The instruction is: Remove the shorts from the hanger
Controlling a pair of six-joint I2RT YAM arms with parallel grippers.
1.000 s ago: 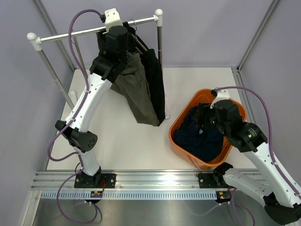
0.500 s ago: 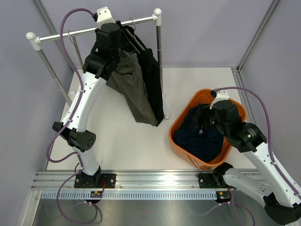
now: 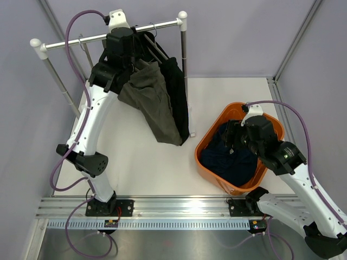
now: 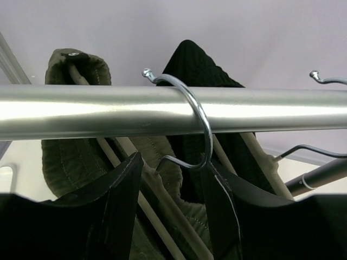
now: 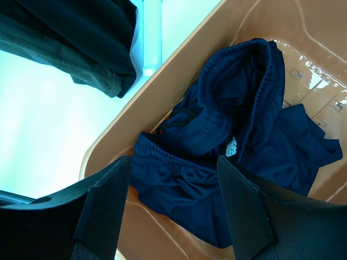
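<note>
- Seen from the top cam, the left gripper (image 3: 129, 39) is up at the rail (image 3: 70, 41) of the clothes rack, far left of the table (image 3: 146, 162). Its fingers are hidden from here, so grip can't be told in this view.
- Olive shorts (image 3: 154, 103) hang from the rail just beside that gripper, with the waist end bunched toward the arm. Black shorts (image 3: 178, 92) hang touching them on the right.
- Navy shorts (image 3: 233, 160) lie crumpled inside the orange basket (image 3: 209, 138), on the right of the table. The right gripper (image 3: 234, 135) hangs over the basket's far side.
- Left wrist cam: the rail runs across the frame with a hanger hook (image 4: 195, 108) looped over it.
- The left fingers (image 4: 122, 211) are roughly half spread, w/ the hook's lower end and olive fabric in the gap. Can't tell whether they pinch anything.
- The olive waistband drapes over a hanger bar at left; the black pair is behind the hook at centre.
- Right wrist cam: the right fingers (image 5: 103, 211) are spread wide and hold nothing, w/ the navy pair below them in the basket.
- Hems of the olive and black pairs show at top left, outside the basket.
</note>
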